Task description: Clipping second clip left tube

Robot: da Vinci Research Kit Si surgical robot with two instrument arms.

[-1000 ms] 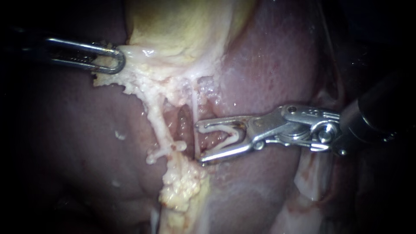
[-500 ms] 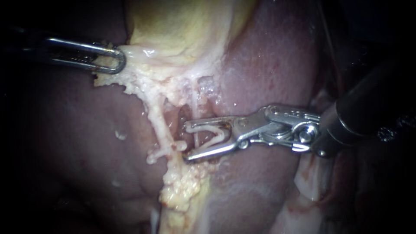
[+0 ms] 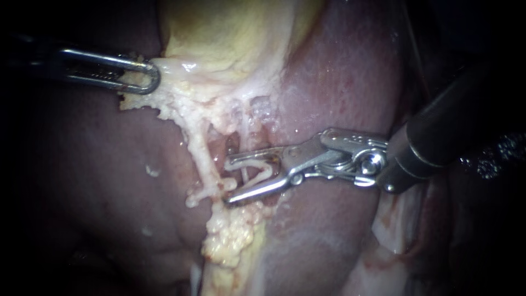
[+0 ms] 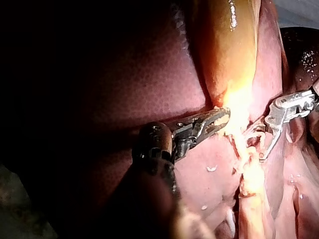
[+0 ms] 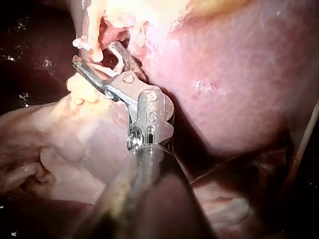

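The left instrument [image 3: 148, 77] comes in from the left, and its jaws clamp the pale lower edge of the gallbladder [image 3: 230, 38]. The right instrument [image 3: 229, 182] reaches across the liver [image 3: 339, 82]. Its jaws stand apart, yet both bear on the white open clip [image 3: 257, 170] seated between them. The left tube [image 3: 201, 153], the thicker pale strand running down from the gallbladder, lies just past those jaw tips. It carries a closed clip [image 3: 208, 192] low on its length, above a lump of yellow fat. A thin tube [image 3: 245, 140] just beside it passes down between the spread jaws and crosses the open clip. Small stamped marks sit on the right instrument's hinge block, and they face the camera squarely only in the right wrist view. The left wrist view alone shows the gallbladder's long yellow body stretching away — with both instruments meeting at its bright lower end. The endoscope view is the one that separates the two tubes clearly.
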